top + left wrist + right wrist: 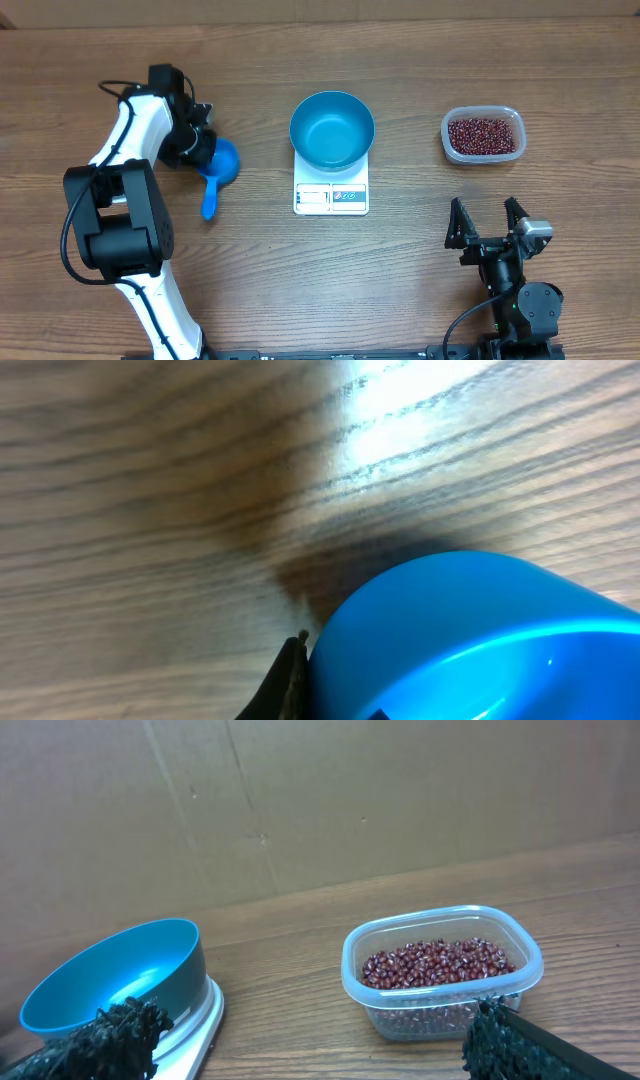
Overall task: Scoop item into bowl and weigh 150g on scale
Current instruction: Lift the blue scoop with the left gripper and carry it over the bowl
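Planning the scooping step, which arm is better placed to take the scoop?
Left: the left gripper is closed on the blue scoop; the right gripper sits open, far from it.

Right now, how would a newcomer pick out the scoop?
Find the white scale in the middle, with the bowl on it. Left of it, at the left gripper, lies the scoop. It is blue like the bowl but far smaller, with a handle.

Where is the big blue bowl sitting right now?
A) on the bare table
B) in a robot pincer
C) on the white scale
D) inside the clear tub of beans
C: the bowl rests on the scale, whose display edge sticks out in front of it.
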Robot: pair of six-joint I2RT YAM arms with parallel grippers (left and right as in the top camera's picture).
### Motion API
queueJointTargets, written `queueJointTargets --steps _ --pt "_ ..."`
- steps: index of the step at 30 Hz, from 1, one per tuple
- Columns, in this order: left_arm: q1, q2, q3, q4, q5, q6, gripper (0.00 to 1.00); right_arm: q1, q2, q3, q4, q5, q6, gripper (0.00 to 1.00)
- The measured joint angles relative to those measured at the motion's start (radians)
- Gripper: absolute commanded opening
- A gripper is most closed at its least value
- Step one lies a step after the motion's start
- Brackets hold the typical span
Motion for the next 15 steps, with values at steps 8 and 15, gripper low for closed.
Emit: queueJointTargets --steps 8,15 --pt "0.000 -0.033 0.282 -0.211 -0.004 -0.016 0.04 0.000 0.000 0.000 0.000 0.000 0.000 1.00" --pt "0.000 -0.259 0.332 -0.256 0.013 -0.097 0.04 0.000 0.000 0.000 0.000 0.000 0.000 1.00"
